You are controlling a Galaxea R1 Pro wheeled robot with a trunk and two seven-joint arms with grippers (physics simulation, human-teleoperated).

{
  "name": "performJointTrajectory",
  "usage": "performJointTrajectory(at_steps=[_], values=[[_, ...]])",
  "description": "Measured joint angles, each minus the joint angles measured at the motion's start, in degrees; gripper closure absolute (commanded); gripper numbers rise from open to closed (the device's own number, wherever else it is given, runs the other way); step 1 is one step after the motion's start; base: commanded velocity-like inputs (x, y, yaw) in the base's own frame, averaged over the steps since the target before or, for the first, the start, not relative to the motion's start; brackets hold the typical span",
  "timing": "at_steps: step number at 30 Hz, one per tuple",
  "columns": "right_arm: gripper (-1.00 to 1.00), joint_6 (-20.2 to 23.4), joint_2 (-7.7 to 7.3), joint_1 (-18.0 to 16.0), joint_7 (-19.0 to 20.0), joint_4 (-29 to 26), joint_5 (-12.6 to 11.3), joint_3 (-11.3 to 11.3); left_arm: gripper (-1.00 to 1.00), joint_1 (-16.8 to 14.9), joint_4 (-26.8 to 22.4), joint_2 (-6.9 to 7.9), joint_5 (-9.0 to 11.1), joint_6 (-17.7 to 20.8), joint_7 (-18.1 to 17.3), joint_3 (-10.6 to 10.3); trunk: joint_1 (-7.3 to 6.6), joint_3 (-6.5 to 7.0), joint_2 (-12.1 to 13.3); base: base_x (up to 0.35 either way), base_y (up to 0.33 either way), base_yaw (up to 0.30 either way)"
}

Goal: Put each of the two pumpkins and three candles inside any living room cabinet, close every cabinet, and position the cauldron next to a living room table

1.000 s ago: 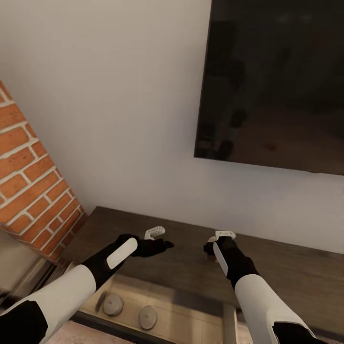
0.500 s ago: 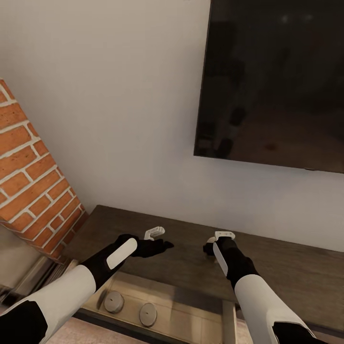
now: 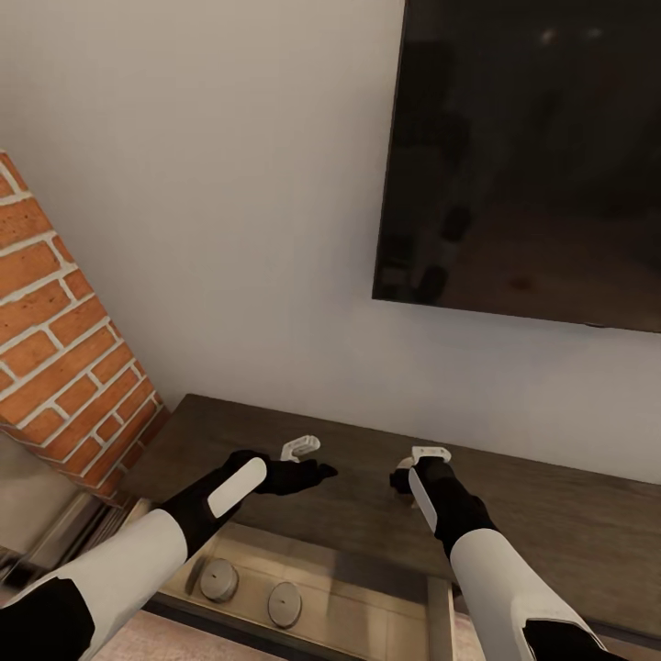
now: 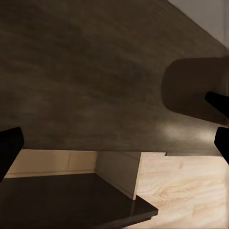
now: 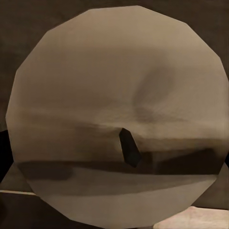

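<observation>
The cabinet (image 3: 569, 532) is a long, low, dark-brown unit under the wall screen. One of its drawers (image 3: 367, 601) is pulled out, showing a pale inside. Two round beige candles (image 3: 218, 580) (image 3: 284, 604) lie flat in it. My right gripper (image 3: 413, 465) hovers over the cabinet top, shut on a third candle (image 5: 114, 95); its flat round face and dark wick take up most of the right wrist view. My left gripper (image 3: 312, 459) is open above the cabinet top, with nothing between its fingers (image 4: 9, 148). The pumpkins and the cauldron are out of view.
A large dark screen (image 3: 532, 156) hangs on the white wall above the cabinet. A red brick column (image 3: 64, 349) stands at the cabinet's left end. Pale wooden floor (image 4: 191, 191) lies beside the pulled-out drawer.
The view shifted slightly a second ago. Both arms hold almost still; the left gripper has crept a little to the right, and the right still holds the candle.
</observation>
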Motion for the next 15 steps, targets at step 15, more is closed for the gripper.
performJointTrajectory(at_steps=[15], values=[[1.00,5.32,-0.08,0.01,5.52,-0.06,-0.42,-0.09,-1.00,0.00,-0.07,0.61,-0.26,0.09,0.24,0.00,0.00,0.00,0.00,0.000,0.000,0.000]])
